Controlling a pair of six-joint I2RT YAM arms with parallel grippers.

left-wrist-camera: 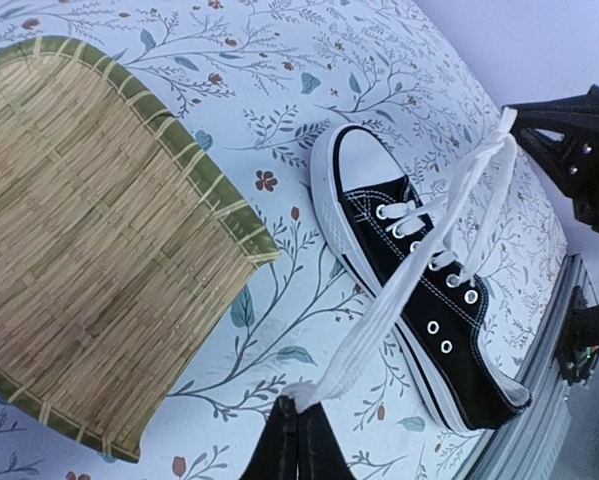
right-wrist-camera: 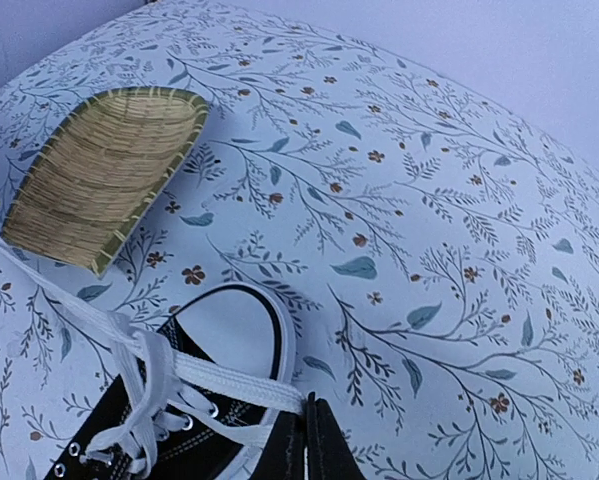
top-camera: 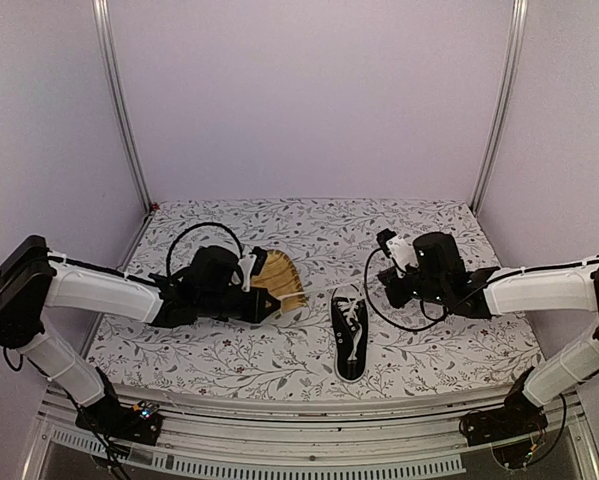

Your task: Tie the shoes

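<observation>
The black low-top shoe (top-camera: 349,340) lies on the floral tablecloth, toe cap (left-wrist-camera: 364,160) pointing away from the arm bases. My left gripper (left-wrist-camera: 297,405) is shut on the end of one white lace (left-wrist-camera: 419,270), which runs taut from the eyelets out to the shoe's left. My right gripper (right-wrist-camera: 304,405) is shut on the other lace end (right-wrist-camera: 229,380), just right of the toe cap (right-wrist-camera: 229,330). In the top view the left gripper (top-camera: 279,303) and right gripper (top-camera: 384,280) hold the laces out to opposite sides. The laces cross over the tongue.
A yellow woven mat (top-camera: 279,275) lies just behind the left gripper; the wrist views show the mat (left-wrist-camera: 89,230) (right-wrist-camera: 109,170) left of the shoe. The table's near edge with its metal rail (left-wrist-camera: 539,400) runs close behind the heel.
</observation>
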